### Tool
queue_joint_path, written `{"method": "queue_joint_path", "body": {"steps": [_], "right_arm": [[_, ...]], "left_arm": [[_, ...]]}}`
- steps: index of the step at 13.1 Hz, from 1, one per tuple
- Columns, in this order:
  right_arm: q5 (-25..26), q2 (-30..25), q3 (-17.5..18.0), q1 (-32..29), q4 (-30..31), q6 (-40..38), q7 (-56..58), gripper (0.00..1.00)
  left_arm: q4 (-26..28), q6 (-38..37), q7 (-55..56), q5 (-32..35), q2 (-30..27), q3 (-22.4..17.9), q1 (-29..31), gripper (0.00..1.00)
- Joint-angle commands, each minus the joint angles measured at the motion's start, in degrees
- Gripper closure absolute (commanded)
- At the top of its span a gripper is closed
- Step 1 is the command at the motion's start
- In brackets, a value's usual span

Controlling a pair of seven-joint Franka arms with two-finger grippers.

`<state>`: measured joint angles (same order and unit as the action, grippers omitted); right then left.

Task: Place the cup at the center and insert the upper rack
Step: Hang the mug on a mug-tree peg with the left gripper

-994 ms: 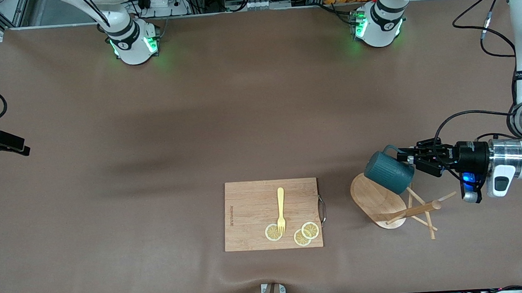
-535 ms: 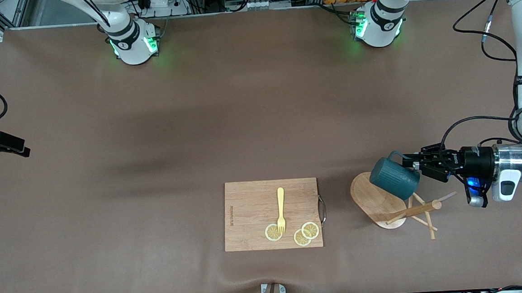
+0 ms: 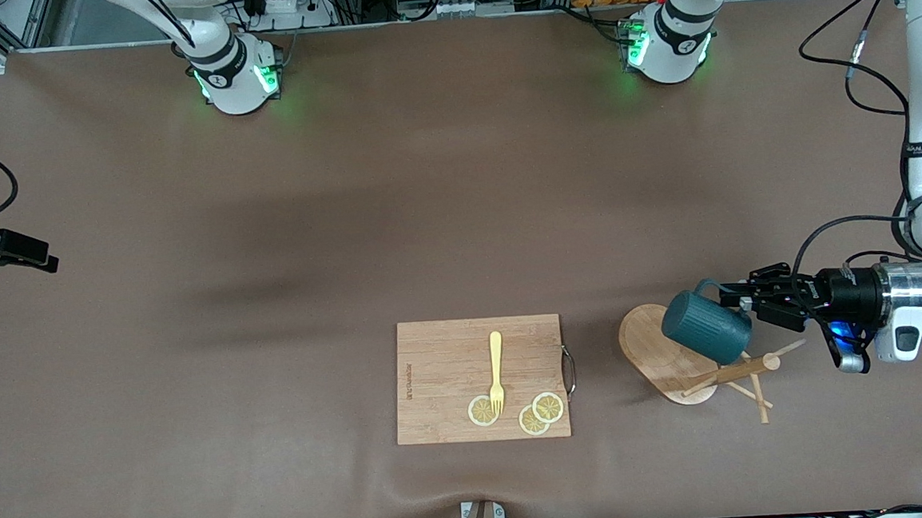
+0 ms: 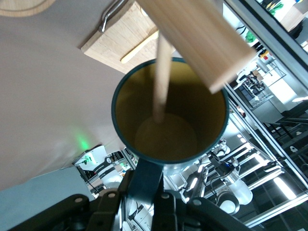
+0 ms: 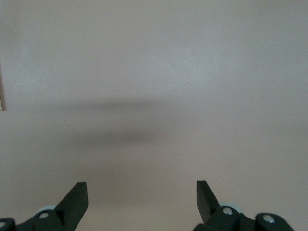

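The dark teal cup hangs on its side in my left gripper, which is shut on its handle. It is over the upper rack, a wooden mug tree standing upright at the left arm's end of the table. In the left wrist view the cup's tan-yellow inside faces the rack. A thin peg reaches into the cup's mouth, and the post's end is just outside the rim. My left gripper clamps the handle. My right gripper is open and empty over bare table.
A rectangular wooden cutting board with a yellow fork and lemon slices lies beside the rack, toward the table's middle. A dark part of the right arm shows at that arm's end of the table.
My left gripper has carried the cup lower in the front view and a little toward the left arm's end, closer to the rack's pegs. The right arm has barely moved.
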<state>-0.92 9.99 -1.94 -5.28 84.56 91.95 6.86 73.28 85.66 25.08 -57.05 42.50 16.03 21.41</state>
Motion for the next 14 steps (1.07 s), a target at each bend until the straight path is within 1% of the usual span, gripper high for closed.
{"method": "queue_joint_path", "body": {"steps": [1,3,4,8,14], "right_arm": [[1.0,-0.5,0.4,0.0,0.0,-0.9,-1.3,0.0],[2.4,-0.5,0.4,0.1,0.0,-0.9,-1.2,0.0],[2.4,-0.5,0.4,0.1,0.0,-0.9,-1.2,0.0],[2.4,-0.4,0.4,0.1,0.0,-0.8,-1.2,0.0],[2.3,-0.4,0.5,0.4,0.0,-0.8,-1.2,0.0]], "left_arm": [[-1.2,-0.2,-1.0,-1.4,1.1,0.5,0.7,1.0],[-1.1,-0.2,-1.1,-2.1,1.6,0.5,1.0,1.0],[-1.0,-0.2,-1.1,-3.2,1.8,0.4,1.3,1.0],[-0.9,-0.5,-1.1,-4.4,2.7,0.4,2.1,1.0],[-0.7,-0.6,-1.1,-4.9,3.6,0.4,2.4,1.0]]}}
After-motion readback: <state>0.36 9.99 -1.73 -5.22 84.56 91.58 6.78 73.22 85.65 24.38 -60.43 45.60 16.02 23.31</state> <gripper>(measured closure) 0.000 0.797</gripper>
